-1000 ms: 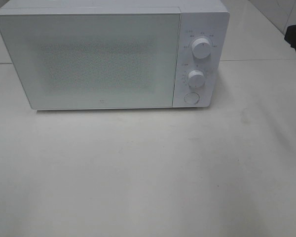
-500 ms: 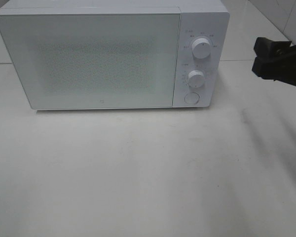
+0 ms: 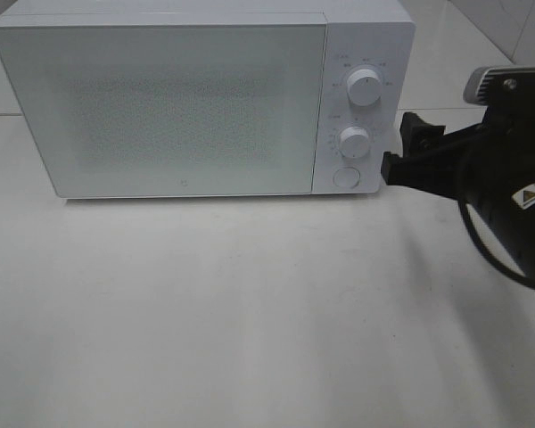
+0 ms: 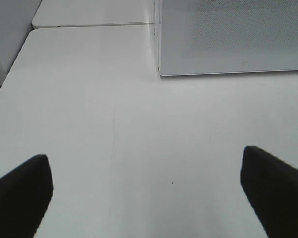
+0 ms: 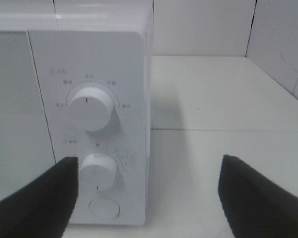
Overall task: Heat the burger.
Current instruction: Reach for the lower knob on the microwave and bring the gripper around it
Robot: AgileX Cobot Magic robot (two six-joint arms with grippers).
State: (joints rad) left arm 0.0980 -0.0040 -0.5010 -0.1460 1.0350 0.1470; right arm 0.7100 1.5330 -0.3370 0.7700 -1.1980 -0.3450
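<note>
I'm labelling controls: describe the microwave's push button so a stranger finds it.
Find the boxy white microwave oven. Its right-hand control strip carries two raised white dials; beneath them sits the flat round white button, lowest, flush, without a pointer line.

You will find the microwave (image 3: 201, 100) casing smooth white, semi-gloss, plastic-looking. Door (image 3: 160, 134): glossy panel, fine dotted mesh behind. Knobs (image 3: 364, 86): smooth white plastic. Desk (image 3: 250, 312): white, smooth, faint sheen, light scuffs. Right pincer (image 3: 397, 147): matt black.

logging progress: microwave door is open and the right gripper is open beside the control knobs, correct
Not quite: the microwave door is shut, as the exterior high view shows. The right gripper is open beside the control knobs.
</note>
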